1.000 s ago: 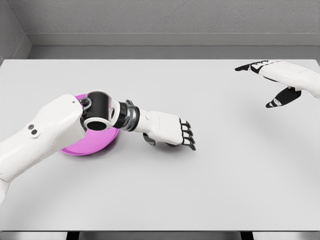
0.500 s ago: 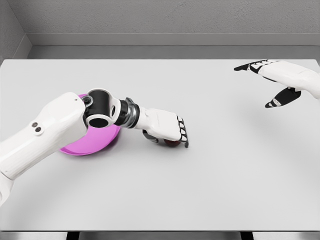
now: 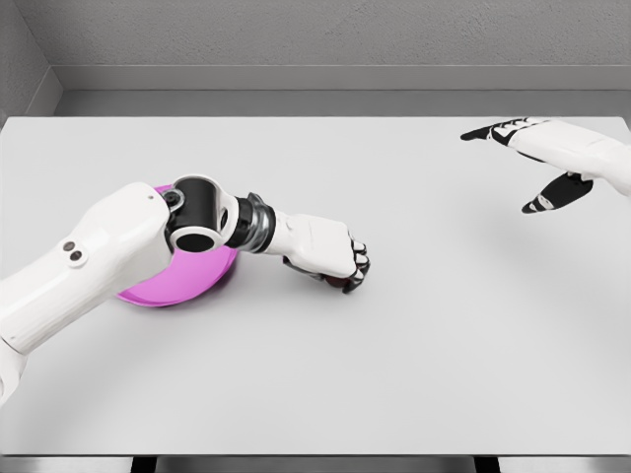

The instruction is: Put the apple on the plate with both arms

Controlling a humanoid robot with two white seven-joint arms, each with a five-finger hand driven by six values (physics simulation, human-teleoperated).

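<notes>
My left hand (image 3: 340,264) lies on the table right of the plate, fingers curled down around the dark red apple (image 3: 345,281), of which only a sliver shows beneath the knuckles. The pink plate (image 3: 177,284) sits at the left, mostly hidden behind my left forearm and elbow. Far off at the upper right, my right hand (image 3: 532,163) hovers above the table with fingers spread and nothing in it.
The grey table (image 3: 414,355) spans the whole view, with its front edge along the bottom. A grey wall runs behind the far edge.
The left hand's fingers went from flat and extended over the apple to curled around it. The hand drew slightly left. The right hand has barely moved.
</notes>
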